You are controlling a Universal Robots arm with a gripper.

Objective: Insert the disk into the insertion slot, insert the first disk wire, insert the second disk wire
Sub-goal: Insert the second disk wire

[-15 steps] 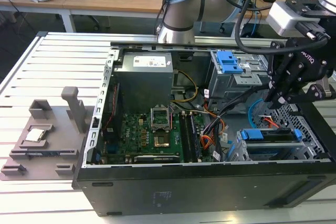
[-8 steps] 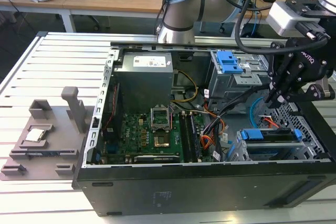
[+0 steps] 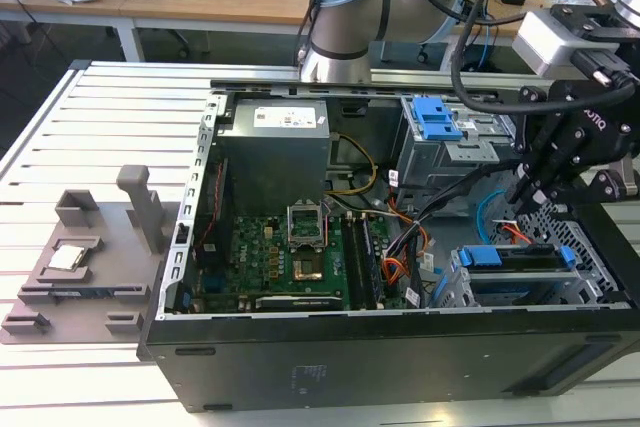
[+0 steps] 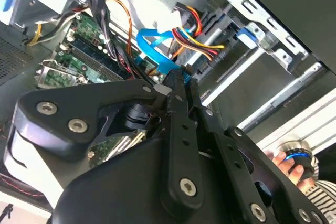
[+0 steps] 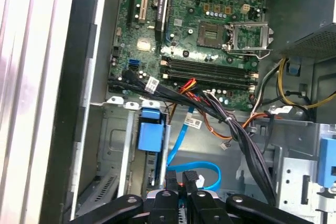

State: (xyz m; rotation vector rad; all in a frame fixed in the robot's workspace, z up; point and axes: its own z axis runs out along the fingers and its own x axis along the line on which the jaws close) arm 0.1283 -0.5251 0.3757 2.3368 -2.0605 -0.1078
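Slatted metal bench is holding the open computer case (image 3: 400, 347), and the disk (image 3: 520, 259) is sitting in the insertion slot (image 3: 600, 292). Gripper (image 5: 181, 179) is hovering right above, fingers nearly pressed together on the blue wire (image 5: 202, 169). Floppy, light cable, I'd guess; grab the stiff plug.

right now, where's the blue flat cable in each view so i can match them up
Exterior view: the blue flat cable curves down toward the exterior view's right of the motherboard.
Second wrist view: it loops just past the gripper, beside orange and yellow wires.
First wrist view: it runs from the motherboard's edge to a loop.
Shared landmark: the green motherboard.
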